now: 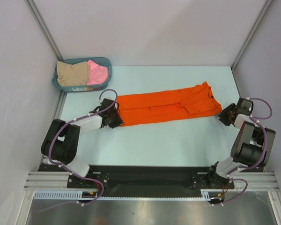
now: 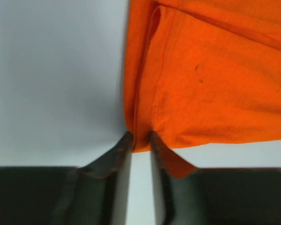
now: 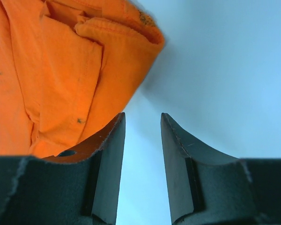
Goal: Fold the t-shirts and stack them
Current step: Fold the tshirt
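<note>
The orange t-shirt (image 1: 164, 105) lies folded lengthwise into a long strip across the table's middle, neck end to the right. My left gripper (image 1: 118, 119) is at its left end, and in the left wrist view (image 2: 139, 138) its fingertips are closed on the bottom corner of the orange cloth (image 2: 215, 79). My right gripper (image 1: 221, 115) is open and empty just right of the neck end; in the right wrist view (image 3: 143, 117) the orange cloth (image 3: 61, 70) lies left of the fingers. The beige t-shirt (image 1: 71, 73) and the pink t-shirt (image 1: 97, 72) lie crumpled in the basket.
The teal plastic basket (image 1: 108, 65) stands at the table's back left corner. Grey walls close in the back and both sides. The arm bases and a black rail run along the near edge.
</note>
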### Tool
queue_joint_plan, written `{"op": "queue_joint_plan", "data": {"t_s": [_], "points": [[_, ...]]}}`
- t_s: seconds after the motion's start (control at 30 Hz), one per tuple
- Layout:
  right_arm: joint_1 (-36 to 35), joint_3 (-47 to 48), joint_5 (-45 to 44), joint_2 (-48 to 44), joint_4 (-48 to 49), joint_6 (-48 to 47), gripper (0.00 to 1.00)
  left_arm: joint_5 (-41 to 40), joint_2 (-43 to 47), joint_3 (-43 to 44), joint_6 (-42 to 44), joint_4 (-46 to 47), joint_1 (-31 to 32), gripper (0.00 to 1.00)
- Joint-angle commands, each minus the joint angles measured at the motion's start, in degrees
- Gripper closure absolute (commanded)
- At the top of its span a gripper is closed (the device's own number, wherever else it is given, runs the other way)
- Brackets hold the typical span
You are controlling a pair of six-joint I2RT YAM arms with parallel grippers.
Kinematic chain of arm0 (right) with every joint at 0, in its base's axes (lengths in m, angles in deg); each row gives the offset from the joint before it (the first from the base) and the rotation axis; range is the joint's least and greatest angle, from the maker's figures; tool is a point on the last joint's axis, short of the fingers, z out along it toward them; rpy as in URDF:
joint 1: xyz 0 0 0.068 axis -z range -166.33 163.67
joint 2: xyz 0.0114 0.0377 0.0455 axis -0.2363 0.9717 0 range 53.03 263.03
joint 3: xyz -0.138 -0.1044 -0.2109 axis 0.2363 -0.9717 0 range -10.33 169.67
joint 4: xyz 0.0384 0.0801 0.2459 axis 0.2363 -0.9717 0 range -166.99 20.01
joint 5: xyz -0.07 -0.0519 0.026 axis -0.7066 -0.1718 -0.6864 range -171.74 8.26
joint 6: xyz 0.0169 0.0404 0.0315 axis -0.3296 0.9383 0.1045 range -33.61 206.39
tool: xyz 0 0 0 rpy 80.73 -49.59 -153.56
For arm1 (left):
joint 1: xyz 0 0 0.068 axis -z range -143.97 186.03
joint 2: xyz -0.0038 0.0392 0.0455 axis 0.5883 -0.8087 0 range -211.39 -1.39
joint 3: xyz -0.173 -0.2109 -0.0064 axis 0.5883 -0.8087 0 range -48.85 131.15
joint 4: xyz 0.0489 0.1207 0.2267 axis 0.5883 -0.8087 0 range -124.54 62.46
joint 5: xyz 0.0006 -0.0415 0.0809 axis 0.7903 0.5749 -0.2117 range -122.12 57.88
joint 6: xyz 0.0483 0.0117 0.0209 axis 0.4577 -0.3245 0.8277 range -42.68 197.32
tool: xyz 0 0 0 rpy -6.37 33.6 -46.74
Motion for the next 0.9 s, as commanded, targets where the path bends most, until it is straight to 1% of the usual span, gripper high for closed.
{"op": "queue_joint_plan", "data": {"t_s": [0.0, 0.03, 0.07, 0.13, 0.27, 0.37, 0.43, 0.47, 0.5, 0.57, 0.63, 0.67, 0.77, 0.87], "points": [[0.11, -0.89, 3.15, 1.33, 6.71, 2.48, 0.58, 3.50, -2.34, -2.06, -0.23, 1.47, -0.19, 0.78], [0.20, -0.89, 3.24, 1.77, 7.25, 2.75, 0.58, 3.59, -2.51, -1.97, 0.13, 1.30, -0.19, 0.82], [0.29, -0.98, 3.58, 2.38, 7.78, 3.01, 0.58, 3.59, -2.51, -1.80, 0.30, 1.04, -0.19, 0.89], [0.55, -0.89, 3.76, 3.79, 9.36, 3.80, 0.58, 3.59, -2.16, -1.62, 1.18, 0.42, -0.19, 1.00], [0.99, -0.72, 4.29, 6.51, 13.40, 5.38, 0.59, 4.12, -0.14, -2.58, 2.41, -0.37, 0.07, 1.00], [0.99, 0.77, 5.95, 10.55, 15.16, 7.22, 0.62, 4.82, 1.53, -4.43, 2.50, -0.37, 0.77, 1.00], [0.99, 0.86, 6.40, 12.57, 17.79, 8.46, 0.67, 5.35, 2.84, -6.10, 1.98, 0.15, 1.83, 1.00], [0.82, 0.95, 6.66, 13.11, 19.72, 9.68, 0.67, 5.96, 3.20, -7.32, 1.71, 0.50, 2.35, 1.00], [0.73, 1.13, 6.49, 13.64, 20.43, 10.21, 0.68, 6.32, 3.46, -7.77, 1.02, 1.12, 3.40, 1.00], [0.29, 2.35, 5.96, 15.48, 21.75, 11.62, 0.73, 6.49, 4.25, -9.26, -0.30, 1.56, 4.81, 1.00], [-0.15, 3.58, 5.52, 17.15, 22.46, 12.15, 0.78, 6.58, 4.87, -10.05, -1.53, 2.09, 7.18, 1.00], [-0.41, 5.76, 5.09, 18.90, 22.46, 12.24, 0.80, 6.58, 5.65, -10.84, -3.11, 2.61, 9.19, 1.00], [-1.47, 9.55, 4.29, 23.20, 22.02, 12.42, 0.80, 5.71, 6.80, -11.20, -6.53, 3.58, 12.63, 1.00], [-2.34, 17.09, 3.24, 27.68, 20.97, 11.37, 0.81, 3.86, 6.37, -10.42, -10.22, 4.81, 19.82, 1.00]]}}
